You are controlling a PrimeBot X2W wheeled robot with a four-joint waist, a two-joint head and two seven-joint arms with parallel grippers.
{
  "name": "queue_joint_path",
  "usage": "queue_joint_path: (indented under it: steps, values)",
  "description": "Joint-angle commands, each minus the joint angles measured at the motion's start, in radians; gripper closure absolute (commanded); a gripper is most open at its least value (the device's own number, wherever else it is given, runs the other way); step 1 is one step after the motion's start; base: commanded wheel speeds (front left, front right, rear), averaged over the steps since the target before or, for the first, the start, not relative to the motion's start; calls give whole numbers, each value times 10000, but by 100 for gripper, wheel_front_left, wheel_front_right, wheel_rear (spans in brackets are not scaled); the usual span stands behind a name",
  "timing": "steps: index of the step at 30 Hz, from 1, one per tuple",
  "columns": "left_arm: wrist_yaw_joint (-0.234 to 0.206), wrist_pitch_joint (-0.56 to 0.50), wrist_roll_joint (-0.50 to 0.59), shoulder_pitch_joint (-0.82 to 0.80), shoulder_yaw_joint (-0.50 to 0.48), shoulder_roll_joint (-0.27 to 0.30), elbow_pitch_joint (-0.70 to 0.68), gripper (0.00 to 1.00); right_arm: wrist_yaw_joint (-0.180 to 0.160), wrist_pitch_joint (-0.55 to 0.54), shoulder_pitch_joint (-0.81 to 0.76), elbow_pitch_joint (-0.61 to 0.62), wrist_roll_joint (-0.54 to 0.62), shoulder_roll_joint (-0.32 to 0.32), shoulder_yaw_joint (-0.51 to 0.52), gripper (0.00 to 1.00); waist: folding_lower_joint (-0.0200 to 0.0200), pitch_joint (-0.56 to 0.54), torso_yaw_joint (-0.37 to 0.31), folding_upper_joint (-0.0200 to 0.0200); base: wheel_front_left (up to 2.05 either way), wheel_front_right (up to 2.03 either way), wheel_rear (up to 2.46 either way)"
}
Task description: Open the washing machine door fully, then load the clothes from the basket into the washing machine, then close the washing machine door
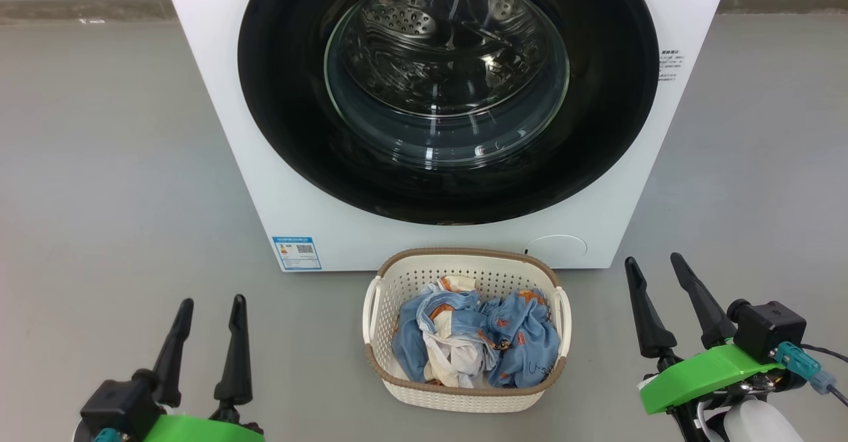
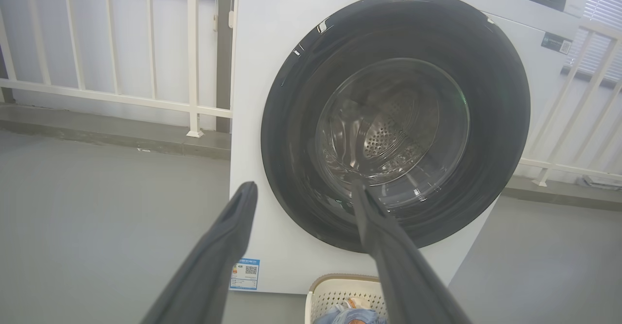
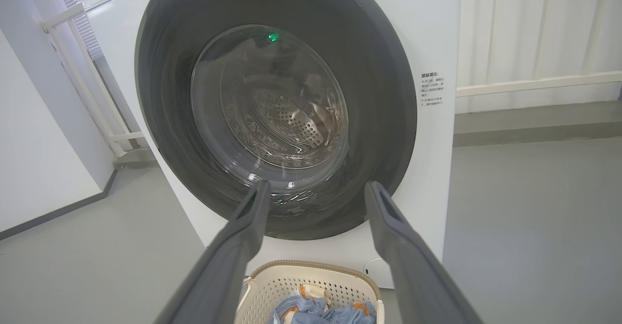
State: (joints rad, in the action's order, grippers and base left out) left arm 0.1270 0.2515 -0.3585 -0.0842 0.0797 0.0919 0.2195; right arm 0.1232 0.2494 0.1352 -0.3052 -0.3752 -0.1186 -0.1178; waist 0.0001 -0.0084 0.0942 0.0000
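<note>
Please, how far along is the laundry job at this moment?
Nothing looks done yet: the washing machine door is shut on the washing machine, and the clothes lie in the basket. Nothing is in hand; the left gripper and right gripper are open and empty. Opening, loading and closing remain.

Grey floor, washing machine, basket

Head view: looking forward and down from above, squarely facing the washing machine, with the basket on the floor in front.
Left wrist view: sitting low at the left, looking up and rightward across the washing machine door.
Right wrist view: sitting low at the right, angling leftward.
All three are sharing the door and the basket (in the wrist views, its rim is just catching the bottom edge).
</note>
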Motion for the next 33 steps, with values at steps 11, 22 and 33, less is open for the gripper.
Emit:
queue_joint_path:
  steps: [11, 22, 33]
  values:
    - [37, 103, 290, -456, -402, 136, -227, 0, 75, 124, 307, 151, 5, -51, -239, 0, 0, -3, -17, 0, 36, 36, -73]
    - [37, 103, 34, -470, -268, 170, -261, 0, 75, 124, 333, 120, -77, -43, -230, 0, 0, 5, -35, 0, 111, 111, -222]
    - [37, 103, -56, -473, -223, 250, -237, 0, 75, 124, 332, 99, -170, -42, -219, 0, 0, -25, -47, 0, 61, 61, -123]
